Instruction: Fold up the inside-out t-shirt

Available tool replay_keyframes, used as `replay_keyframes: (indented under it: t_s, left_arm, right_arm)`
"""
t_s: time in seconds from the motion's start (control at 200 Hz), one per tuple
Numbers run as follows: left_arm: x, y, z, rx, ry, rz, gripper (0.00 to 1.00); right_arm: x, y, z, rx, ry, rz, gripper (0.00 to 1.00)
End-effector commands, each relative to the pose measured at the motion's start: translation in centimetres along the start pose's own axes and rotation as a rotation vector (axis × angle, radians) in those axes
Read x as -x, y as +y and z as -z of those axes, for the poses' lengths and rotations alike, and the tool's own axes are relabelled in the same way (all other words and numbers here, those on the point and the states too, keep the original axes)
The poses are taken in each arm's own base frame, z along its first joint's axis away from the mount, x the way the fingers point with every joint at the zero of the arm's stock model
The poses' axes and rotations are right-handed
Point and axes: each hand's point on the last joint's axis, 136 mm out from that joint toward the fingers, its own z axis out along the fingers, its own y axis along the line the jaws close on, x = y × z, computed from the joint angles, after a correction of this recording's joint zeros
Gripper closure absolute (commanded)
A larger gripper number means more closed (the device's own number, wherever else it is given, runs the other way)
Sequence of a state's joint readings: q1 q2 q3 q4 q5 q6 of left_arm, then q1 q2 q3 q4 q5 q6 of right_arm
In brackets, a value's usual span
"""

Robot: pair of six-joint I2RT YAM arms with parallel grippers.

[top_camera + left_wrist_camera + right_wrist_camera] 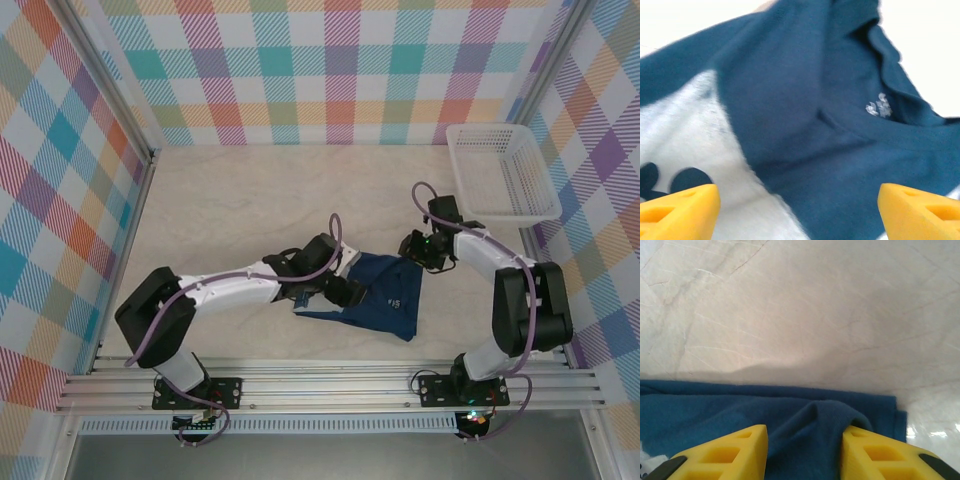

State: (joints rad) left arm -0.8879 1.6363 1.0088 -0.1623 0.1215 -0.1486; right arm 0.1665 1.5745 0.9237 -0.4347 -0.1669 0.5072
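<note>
Parted around a t-shirt point(385, 297) ridge, right gripper point(805, 452) risks bunching cloth; left gripper point(799, 210) gapes wide above.

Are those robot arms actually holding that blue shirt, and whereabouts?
The right end effector is parted around a raised fold at the edge of the dark navy blue cloth t-shirt. The left end effector is open over the shirt, holding nothing.

Right gripper over the shirt's edge

My right gripper point(804, 452) has its yellow fingers point(725, 452) parted, with a raised fold of the navy t-shirt point(790, 420) bunched between them, against the right-hand finger. I cannot tell whether they press it. Ahead of the fingertips the cloth ends in a straight edge; beyond lies the pale marbled table point(800, 305).
</note>
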Motion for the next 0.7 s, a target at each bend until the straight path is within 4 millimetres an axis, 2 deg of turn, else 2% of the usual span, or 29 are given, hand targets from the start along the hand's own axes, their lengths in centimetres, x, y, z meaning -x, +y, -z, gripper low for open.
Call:
replay_keyframes:
  t_s: [0.0, 0.1, 0.22, 0.32, 0.41, 0.5, 0.565, 0.625, 0.695]
  left_arm:
    - [-0.7, 2.9, -0.7, 0.039, 0.07, 0.079, 0.18]
    - [-2.5, 3.2, -0.9, 0.009, 0.136, 0.094, 0.17]
    - [-4.9, 2.3, -0.3, -0.052, 0.183, 0.095, 0.17]
    - [-6.7, 0.9, 0.3, -0.129, 0.205, 0.097, 0.16]
    - [-7.4, -1.4, 0.7, -0.212, 0.208, 0.065, 0.16]
    - [-7.1, -4.3, 0.9, -0.305, 0.193, 0.001, 0.16]
    - [-5.9, -5.9, 1.5, -0.362, 0.156, -0.038, 0.16]
    - [-4.5, -6.5, 2.6, -0.388, 0.093, -0.067, 0.15]
    - [-2.5, -5.9, 4.0, -0.377, -0.005, -0.078, 0.15]
  right_arm:
    - [1.1, 1.4, -1.0, 0.063, 0.007, 0.026, 0.61]
    - [1.7, 2.8, -2.6, 0.089, 0.033, 0.042, 0.61]
    - [3.1, 5.9, -4.5, 0.128, 0.049, 0.088, 0.63]
    - [4.3, 9.8, -6.3, 0.188, 0.066, 0.139, 0.64]
    - [4.7, 14.7, -7.8, 0.266, 0.089, 0.212, 0.65]
    - [4.2, 20.3, -8.7, 0.374, 0.129, 0.303, 0.65]
    - [3.9, 23.4, -8.2, 0.43, 0.139, 0.373, 0.64]
    - [4.3, 24.5, -6.9, 0.446, 0.119, 0.412, 0.62]
    - [5.1, 23.6, -4.9, 0.413, 0.063, 0.451, 0.59]
